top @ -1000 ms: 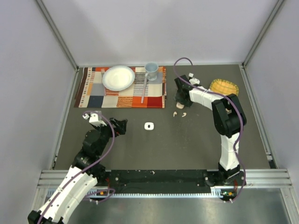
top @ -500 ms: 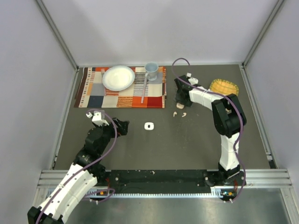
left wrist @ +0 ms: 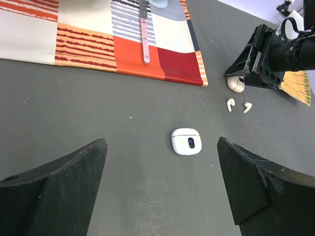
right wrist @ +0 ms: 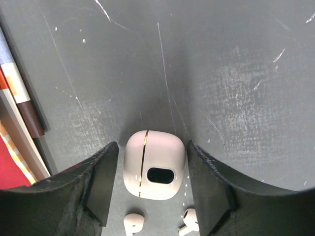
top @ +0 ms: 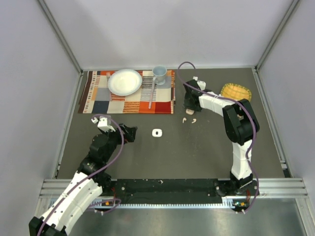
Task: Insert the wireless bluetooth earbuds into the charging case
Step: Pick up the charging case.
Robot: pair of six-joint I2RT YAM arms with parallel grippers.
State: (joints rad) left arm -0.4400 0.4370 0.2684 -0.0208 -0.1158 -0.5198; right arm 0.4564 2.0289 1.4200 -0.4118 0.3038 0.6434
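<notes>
**Right fingers astride cream case, left fingers wide, earbuds loose on table**

Overhead view: The left gripper hangs over bare table, with a white case near it on its right. The right gripper is down at a cream case. Two earbuds lie just beside that case, on the side toward the arm bases. A placemat at rear left carries a plate and a cup.

Left wrist view: The fingers are spread wide and hold nothing. The white case lies ahead between them, apart from both.

Right wrist view: The fingers stand part-way apart, one on each side of the cream case and close against it. Whether they press it cannot be told. Both earbuds rest on the table, outside the case.
</notes>
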